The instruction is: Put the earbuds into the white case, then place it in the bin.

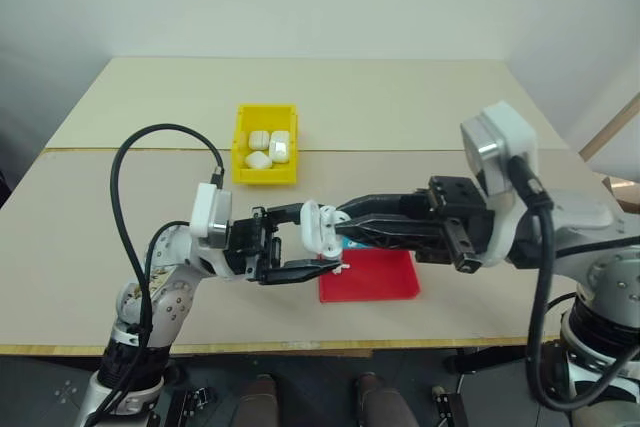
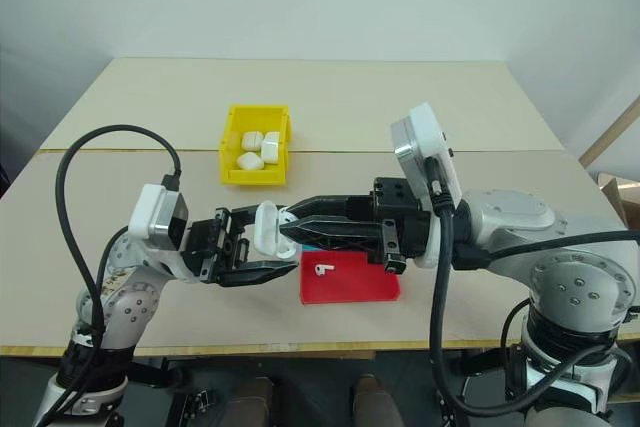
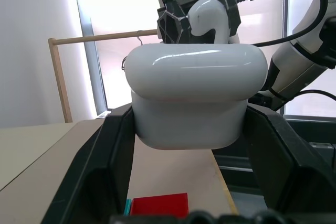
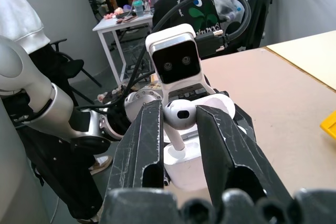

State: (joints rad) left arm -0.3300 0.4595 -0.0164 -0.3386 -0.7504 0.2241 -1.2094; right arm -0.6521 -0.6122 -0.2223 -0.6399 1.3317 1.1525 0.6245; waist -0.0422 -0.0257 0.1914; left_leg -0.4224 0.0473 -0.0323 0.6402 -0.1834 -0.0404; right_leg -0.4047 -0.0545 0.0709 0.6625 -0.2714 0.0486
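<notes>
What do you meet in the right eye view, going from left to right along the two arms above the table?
Left gripper → white case held in it → right gripper pinching an earbud at the case → loose earbud on the red tray.

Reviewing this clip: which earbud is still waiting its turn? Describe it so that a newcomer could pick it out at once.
Start at the table and find the flat red tray near its front edge, below the two grippers. The earbud lies on that tray's left part, tiny and white with a short stem. Unlike the other earbud, pinched in the right gripper, nothing holds it.
</notes>
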